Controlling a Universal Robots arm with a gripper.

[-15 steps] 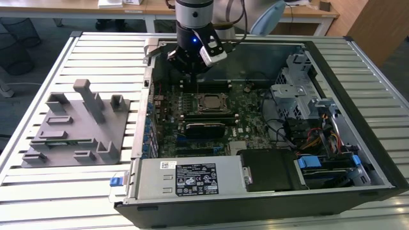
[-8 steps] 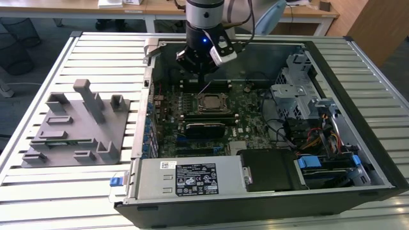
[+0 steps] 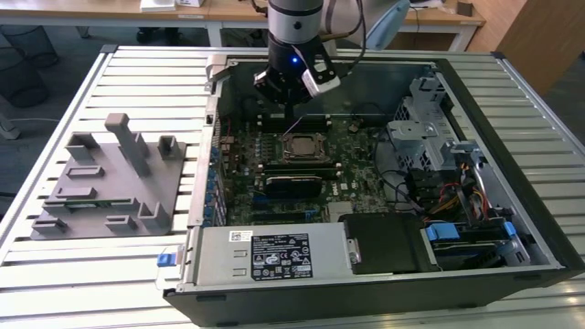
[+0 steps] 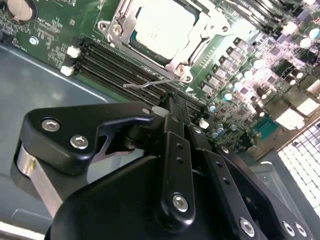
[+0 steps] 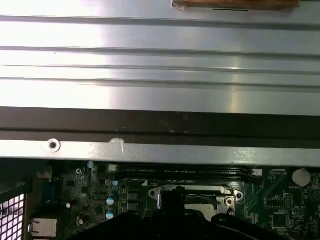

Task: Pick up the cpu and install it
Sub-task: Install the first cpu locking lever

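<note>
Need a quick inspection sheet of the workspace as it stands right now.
Surface: slatted metal table.
Job's things: cpu sits in its socket on the green board; also in the second wrist view.
Clutter: grey parts holder at the exterior view's left, beside the open computer case.
End effector: above the board, just beyond the cpu, fingers together, holding nothing; seen too in the second wrist view.
Cables: coloured wire bundle in the case at the exterior view's right.
Surroundings: wooden desks behind the table.
</note>
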